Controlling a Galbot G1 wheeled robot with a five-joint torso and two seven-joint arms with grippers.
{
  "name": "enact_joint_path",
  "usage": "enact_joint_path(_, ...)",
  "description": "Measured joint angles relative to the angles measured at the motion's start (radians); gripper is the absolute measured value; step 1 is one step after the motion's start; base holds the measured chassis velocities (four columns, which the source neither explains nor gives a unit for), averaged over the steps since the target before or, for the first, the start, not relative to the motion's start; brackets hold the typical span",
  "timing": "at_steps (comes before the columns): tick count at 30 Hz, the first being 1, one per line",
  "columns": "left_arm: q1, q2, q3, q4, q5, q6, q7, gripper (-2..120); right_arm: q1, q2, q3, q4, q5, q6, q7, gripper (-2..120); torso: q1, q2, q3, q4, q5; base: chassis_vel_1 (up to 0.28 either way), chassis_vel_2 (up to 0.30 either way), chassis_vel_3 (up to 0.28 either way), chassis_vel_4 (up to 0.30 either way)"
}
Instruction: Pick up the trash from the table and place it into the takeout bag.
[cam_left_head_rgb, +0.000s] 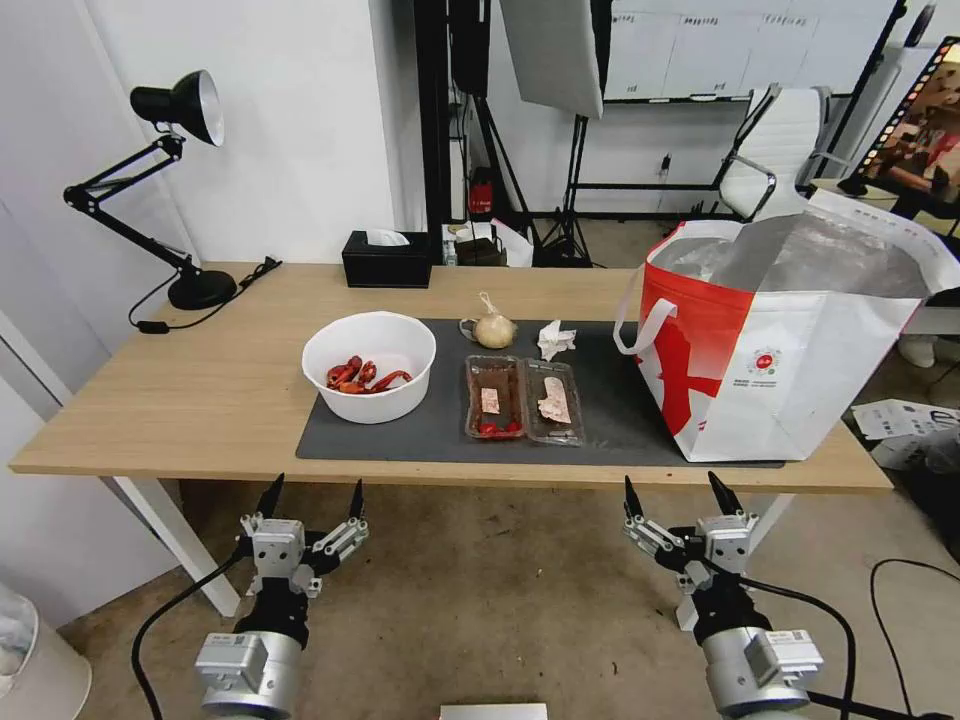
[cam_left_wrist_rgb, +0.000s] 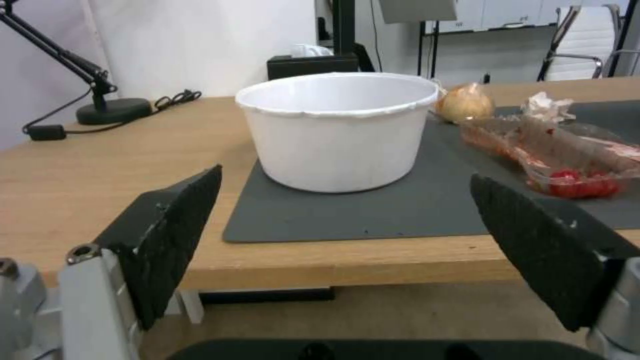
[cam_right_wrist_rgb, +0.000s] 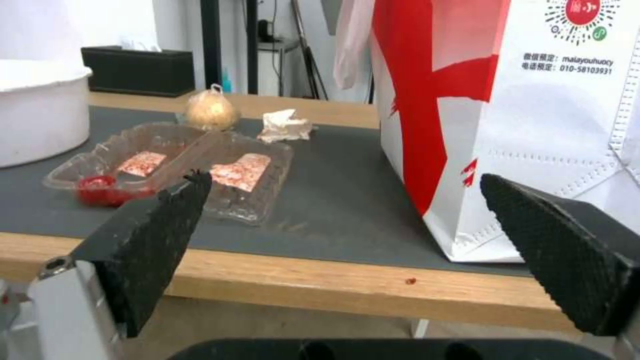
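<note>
A white wall (cam_left_head_rgb: 300, 120) stands behind, with a black desk lamp (cam_left_head_rgb: 165, 180) at the left. A white office chair (cam_left_head_rgb: 775, 150) and what may be light stands (cam_left_head_rgb: 575, 180) stand farther back on the brownish floor (cam_left_head_rgb: 480, 620).

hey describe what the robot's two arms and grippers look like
The left gripper and right gripper match: two pointed black fingers with textured pads, on silver-grey metal brackets. Behind sit black wrists, then silver cylindrical arm segments bearing small white labels. Black cables trail from both arms.

Bowl (cam_left_head_rgb: 369, 366) left, tray (cam_left_head_rgb: 523, 399) centre, takeout bag (cam_left_head_rgb: 790, 340) right, on mat (cam_left_head_rgb: 610, 405).
</note>
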Motion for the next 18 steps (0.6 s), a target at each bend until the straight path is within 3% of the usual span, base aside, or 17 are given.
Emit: enact_joint_path(18,0.000,0.000,0.000,0.000,0.000,0.000,0.000,100,0.000,0.000,0.000,0.000,0.000,0.000,0.000,100,0.000,0.000,0.000,0.0000,0.0000,0.000,0.000,0.000,0.000)
